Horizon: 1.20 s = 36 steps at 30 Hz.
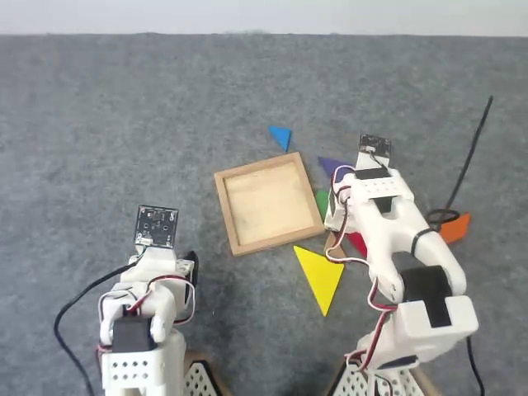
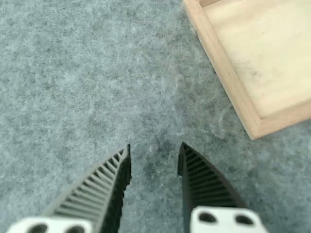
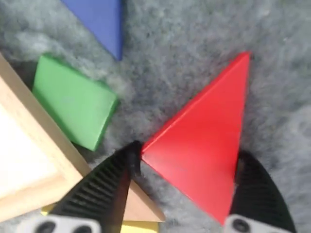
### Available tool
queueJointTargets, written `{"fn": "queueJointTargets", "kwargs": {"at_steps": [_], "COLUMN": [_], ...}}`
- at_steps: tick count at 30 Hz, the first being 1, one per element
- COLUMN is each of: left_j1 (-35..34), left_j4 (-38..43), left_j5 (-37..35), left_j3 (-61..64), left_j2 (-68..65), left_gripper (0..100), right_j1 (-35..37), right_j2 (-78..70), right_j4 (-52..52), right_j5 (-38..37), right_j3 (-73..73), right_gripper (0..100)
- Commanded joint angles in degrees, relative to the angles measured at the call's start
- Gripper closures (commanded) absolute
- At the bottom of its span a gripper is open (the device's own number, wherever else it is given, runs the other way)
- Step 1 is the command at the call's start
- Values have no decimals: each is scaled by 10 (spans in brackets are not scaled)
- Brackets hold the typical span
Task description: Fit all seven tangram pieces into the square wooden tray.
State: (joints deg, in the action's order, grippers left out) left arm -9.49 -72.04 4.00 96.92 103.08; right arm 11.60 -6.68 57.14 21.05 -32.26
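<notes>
Right gripper is spread either side of the red triangle, apparently not clamped yet; left gripper is spread over bare felt, nothing held. Wooden tray is sat mid-table, unfilled. Sloped edges being squeezed could pop the triangle sideways into the green piece. Grey fuzzy felt is underneath; a pale wall is seen behind.
</notes>
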Motion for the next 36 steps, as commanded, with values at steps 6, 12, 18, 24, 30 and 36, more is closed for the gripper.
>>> {"fn": "queueJointTargets", "kwargs": {"at_steps": [6, 12, 18, 24, 30, 36], "left_j1": [2, 2, 2, 2, 2, 2], "left_j4": [-5, -5, -5, -5, -5, -5], "left_j5": [4, 4, 4, 4, 4, 4], "left_j3": [-5, -5, -5, -5, -5, -5], "left_j2": [16, 16, 16, 16, 16, 16], "left_gripper": [847, 847, 847, 847, 847, 847], "right_j1": [-4, 1, 3, 80, 168, 218], "right_j2": [7, 77, 151, 154, 102, -55], "right_j4": [13, 45, 65, 68, 128, 164], "right_j5": [-47, -60, -76, -120, -141, -146], "right_j3": [18, 20, 18, 41, 167, 329], "right_gripper": [786, 786, 786, 786, 786, 786]}}
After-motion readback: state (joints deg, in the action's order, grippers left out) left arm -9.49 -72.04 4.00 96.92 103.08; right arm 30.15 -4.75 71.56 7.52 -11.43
